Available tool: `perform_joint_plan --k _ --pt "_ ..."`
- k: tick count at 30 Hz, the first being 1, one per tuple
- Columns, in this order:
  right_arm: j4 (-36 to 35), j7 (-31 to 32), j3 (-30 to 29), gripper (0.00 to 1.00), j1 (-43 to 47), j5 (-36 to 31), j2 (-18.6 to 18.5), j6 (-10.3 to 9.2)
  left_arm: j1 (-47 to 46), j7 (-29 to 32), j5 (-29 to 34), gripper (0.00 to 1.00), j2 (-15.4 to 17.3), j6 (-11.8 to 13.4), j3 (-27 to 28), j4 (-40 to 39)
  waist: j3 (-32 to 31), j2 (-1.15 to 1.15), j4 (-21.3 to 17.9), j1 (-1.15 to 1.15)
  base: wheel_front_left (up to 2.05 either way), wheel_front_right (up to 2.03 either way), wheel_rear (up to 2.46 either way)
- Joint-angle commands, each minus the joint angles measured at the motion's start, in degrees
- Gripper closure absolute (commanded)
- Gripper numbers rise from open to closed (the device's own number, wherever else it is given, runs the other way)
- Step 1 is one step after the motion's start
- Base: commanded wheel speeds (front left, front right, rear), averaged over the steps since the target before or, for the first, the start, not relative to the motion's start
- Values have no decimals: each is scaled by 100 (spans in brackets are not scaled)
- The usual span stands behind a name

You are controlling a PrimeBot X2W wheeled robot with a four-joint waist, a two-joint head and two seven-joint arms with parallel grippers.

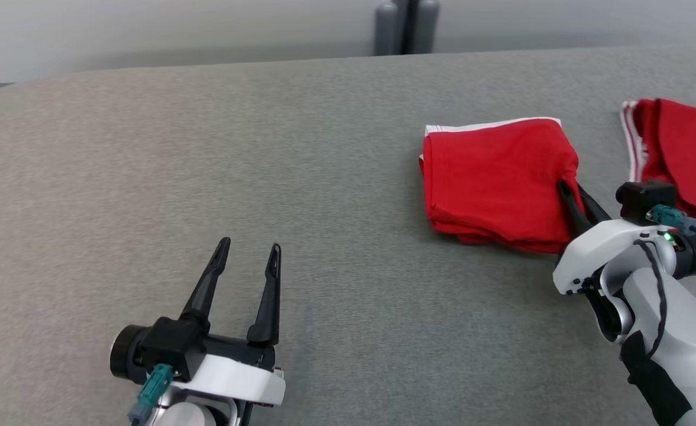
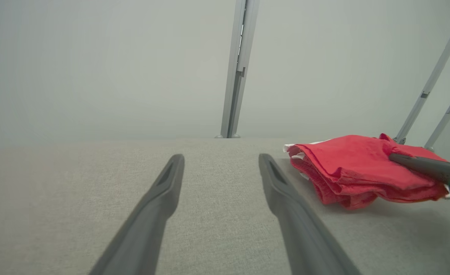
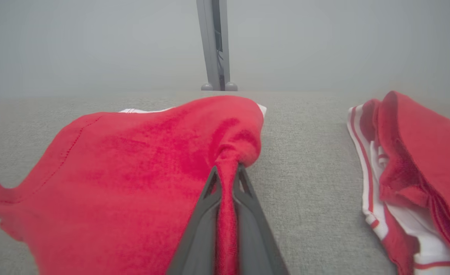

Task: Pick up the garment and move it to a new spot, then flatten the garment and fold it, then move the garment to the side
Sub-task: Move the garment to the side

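Head view: the left pincer (image 1: 250, 244) hovers over the grey worktop (image 1: 324, 177), fingers apart, empty. Right of centre lies the folded red garment (image 1: 495, 183), its near right corner clamped in the right pincer (image 1: 569, 187). Farther right lies a second red garment (image 1: 685, 154).

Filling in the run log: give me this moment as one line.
right gripper: shut on folded red garment | left gripper: open, clear of it | second red garment: lying to its right
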Motion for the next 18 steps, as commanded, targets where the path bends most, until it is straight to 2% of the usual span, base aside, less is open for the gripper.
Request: perform_joint_plan --k 1,8,18 --pt "-32 -23 -16 100 -45 -50 -14 -1 -111 -24 44 0 22 -19 27 -2 157 0 -299 0 0 0 0" --pt "89 -25 142 100 -423 -282 -2 -1 -392 -24 174 0 23 -155 34 73 454 0 -982 0 0 0 0" --pt "54 -24 220 100 -1304 -517 -544 -1 -817 -24 456 0 24 -331 4 119 1029 0 -1226 0 0 0 0"
